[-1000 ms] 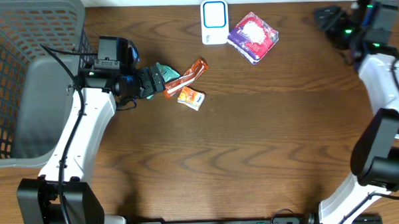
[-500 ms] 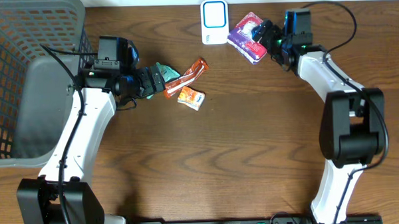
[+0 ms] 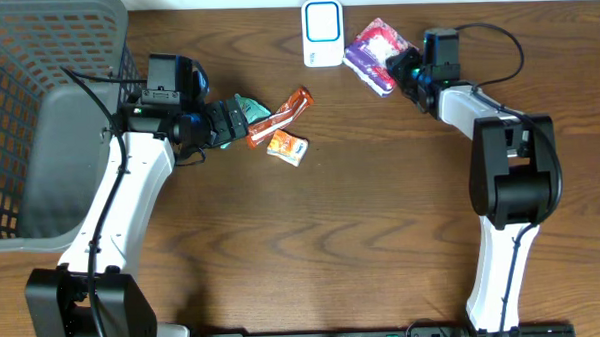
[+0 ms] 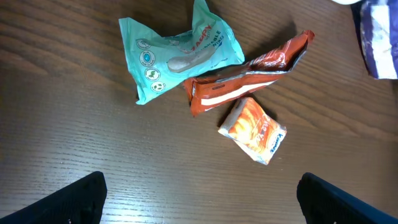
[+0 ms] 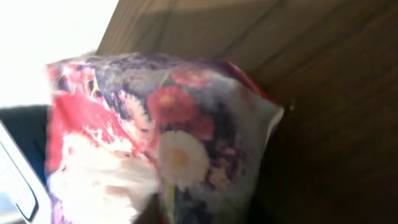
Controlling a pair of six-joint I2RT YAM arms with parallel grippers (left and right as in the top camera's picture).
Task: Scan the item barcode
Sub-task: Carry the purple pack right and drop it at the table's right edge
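My right tool (image 3: 410,65) is clenched on the edge of the purple floral packet (image 3: 374,52), just beside the white scanner (image 3: 322,32). By my reckoning the pickup is made, but the barcode is not yet presented. My left tool (image 3: 236,121) hangs released above the other snack packets (image 4: 249,93).

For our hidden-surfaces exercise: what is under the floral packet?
Wooden table shows around the floral packet; its underside and anything beneath are covered.
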